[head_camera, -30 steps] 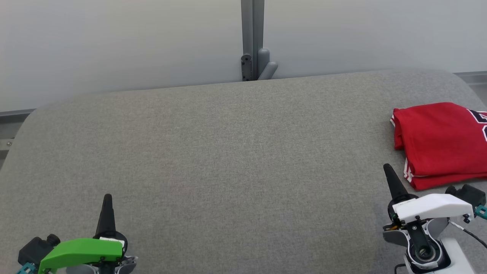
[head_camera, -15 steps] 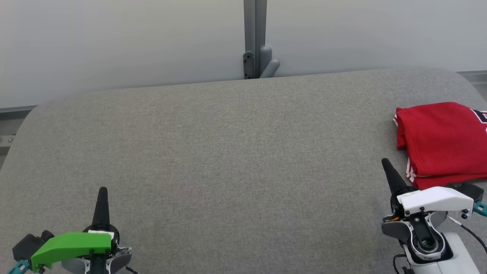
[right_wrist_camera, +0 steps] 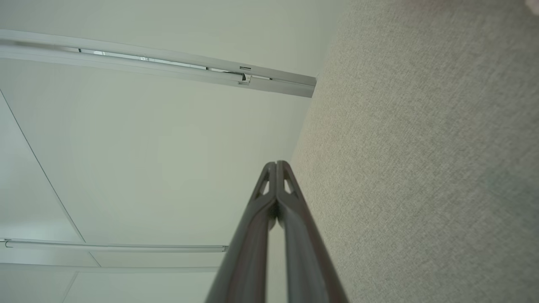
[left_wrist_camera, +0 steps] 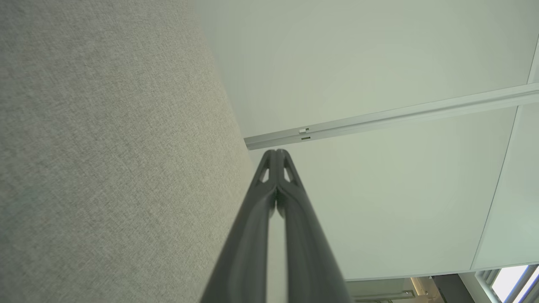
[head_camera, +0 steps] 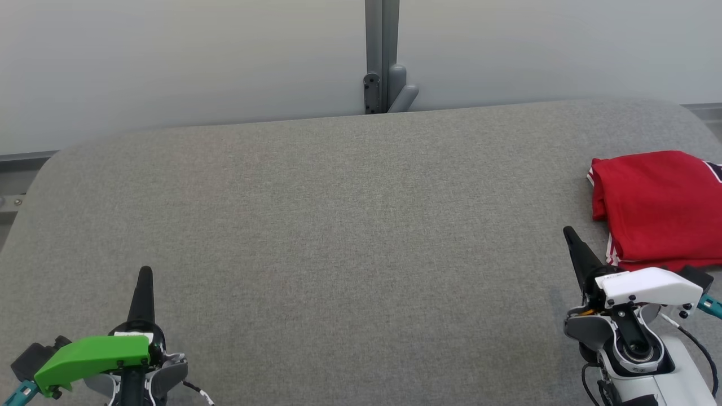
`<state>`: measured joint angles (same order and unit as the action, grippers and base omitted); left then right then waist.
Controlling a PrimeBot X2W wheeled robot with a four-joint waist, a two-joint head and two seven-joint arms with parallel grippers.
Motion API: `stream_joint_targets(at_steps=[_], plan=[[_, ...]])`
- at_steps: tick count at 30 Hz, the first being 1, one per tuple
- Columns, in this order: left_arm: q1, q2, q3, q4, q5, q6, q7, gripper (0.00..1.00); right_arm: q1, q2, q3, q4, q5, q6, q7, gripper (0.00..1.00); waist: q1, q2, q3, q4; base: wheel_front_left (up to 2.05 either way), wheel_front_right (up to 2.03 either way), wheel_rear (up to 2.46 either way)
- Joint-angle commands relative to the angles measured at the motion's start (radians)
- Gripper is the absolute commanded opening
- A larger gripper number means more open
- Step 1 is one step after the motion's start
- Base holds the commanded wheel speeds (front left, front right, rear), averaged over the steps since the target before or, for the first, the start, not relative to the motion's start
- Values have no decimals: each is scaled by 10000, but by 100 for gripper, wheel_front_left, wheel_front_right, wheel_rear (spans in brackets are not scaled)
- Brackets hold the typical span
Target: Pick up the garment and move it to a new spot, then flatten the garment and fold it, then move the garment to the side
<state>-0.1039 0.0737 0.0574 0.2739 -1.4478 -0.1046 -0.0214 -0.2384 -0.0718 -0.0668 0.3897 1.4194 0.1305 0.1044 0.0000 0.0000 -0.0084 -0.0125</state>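
Lying folded, red garment (head_camera: 660, 208), rectangular, on woven grey table (head_camera: 338, 225)

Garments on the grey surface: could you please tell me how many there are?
1: a folded red jersey on the right of the surface, beyond the right gripper; the picture's edge crops it, so more could lie outside.

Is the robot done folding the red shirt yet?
It looks like it, yes. Done: the red shirt lies folded at the right side of the gray table. In hand: nothing, since the left tool and the right tool are both shut and hold nothing. Left: nothing that I can see.
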Motion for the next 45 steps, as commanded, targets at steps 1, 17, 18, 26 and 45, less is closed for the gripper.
stream_joint_targets(at_steps=[1,17,18,26,45], plan=[[-256,49,75,19,-315,-76,69,0,-250,-1,-56,49,294,5,95,0,0,0,12,11,0,0,0],[-549,26,312,173,-1316,-217,317,0,-588,70,-224,389,1335,4,455,0,0,0,92,85,0,0,0],[-569,24,326,182,-1393,-220,343,0,-610,76,-235,410,1410,4,467,0,0,0,97,90,0,0,0],[-688,9,447,266,-1874,-300,467,0,-766,100,-319,575,1915,4,655,0,0,0,140,130,0,0,0],[-699,-41,512,271,-1797,-299,521,0,-762,129,-368,574,1842,4,688,0,0,0,143,133,0,0,0]])
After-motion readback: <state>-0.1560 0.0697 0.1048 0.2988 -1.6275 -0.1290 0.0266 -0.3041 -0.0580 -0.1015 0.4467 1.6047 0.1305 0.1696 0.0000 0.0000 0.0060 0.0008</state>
